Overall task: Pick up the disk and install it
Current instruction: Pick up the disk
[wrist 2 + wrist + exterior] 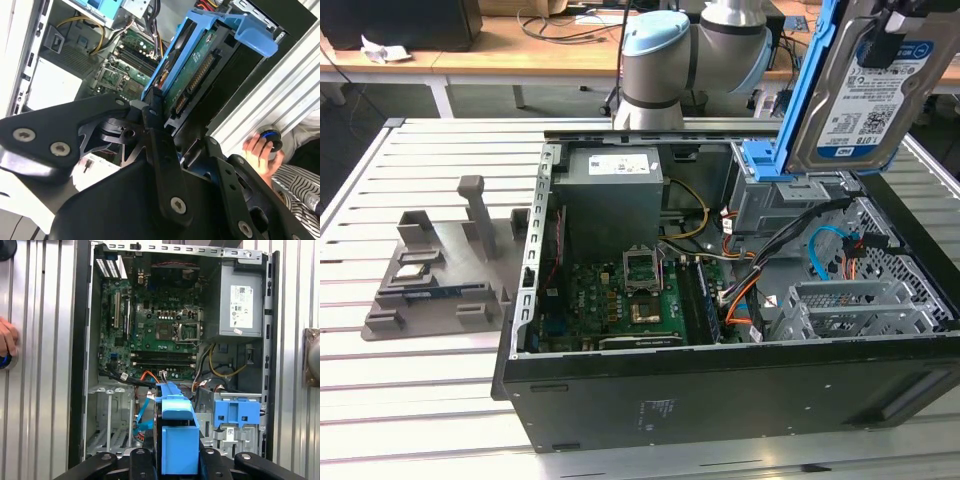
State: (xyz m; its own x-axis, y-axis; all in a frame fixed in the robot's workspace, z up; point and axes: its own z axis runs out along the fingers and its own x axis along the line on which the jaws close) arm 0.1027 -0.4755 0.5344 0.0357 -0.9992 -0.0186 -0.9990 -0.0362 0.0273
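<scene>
Mid-frame in the second wrist view, the pincer (157, 112) is gripping the disk (192, 65) by its flat faces; it's looking stiff, hefty and knock-sensitive.

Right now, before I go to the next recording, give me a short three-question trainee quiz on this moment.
1. True or false: the disk is already seated inside the computer case.
2. The tool is: A open; B shut on the disk; C shut on a cable.
3. Fill in: in the exterior view, the grey fixture tray stands on the ___ of the computer case.
Key: 1 false, it is held tilted above the computer case; 2 B; 3 the exterior view's left.
</scene>
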